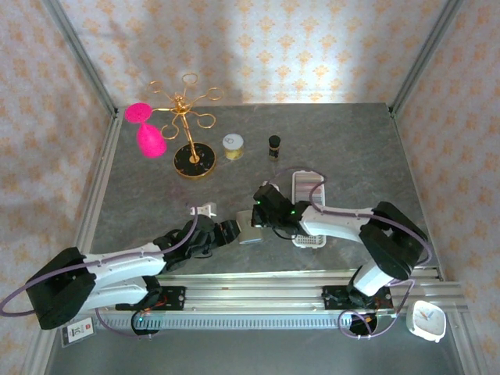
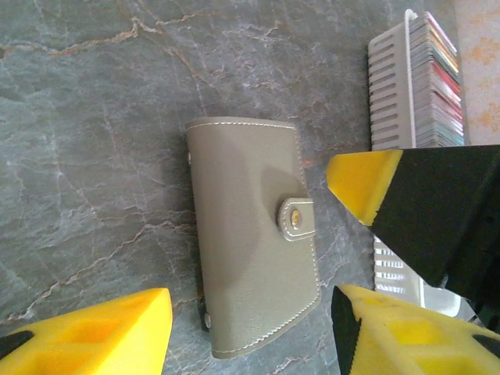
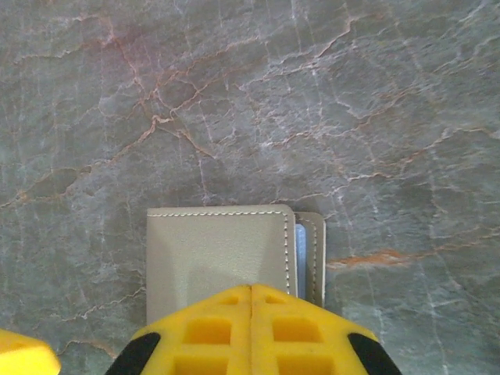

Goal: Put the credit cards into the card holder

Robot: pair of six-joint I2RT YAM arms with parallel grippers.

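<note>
One card holder (image 2: 250, 234); one white tray (image 2: 388, 86), cards (image 2: 437, 78) inside too packed to count; one gold stand (image 1: 187, 129); two pink shapes (image 1: 151, 141); one tin (image 1: 233, 145); one bottle (image 1: 274, 145); one clock (image 1: 427, 320).

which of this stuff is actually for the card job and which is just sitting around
For the job: grey-green fold-over card holder with snap tab; stack of thin plastic credit cards, standing in the long white perforated tray.
Lying about: gold wire stand with ring arms; two pink teardrop shapes; small round yellow jar; small dark bottle; small white clock.
</note>
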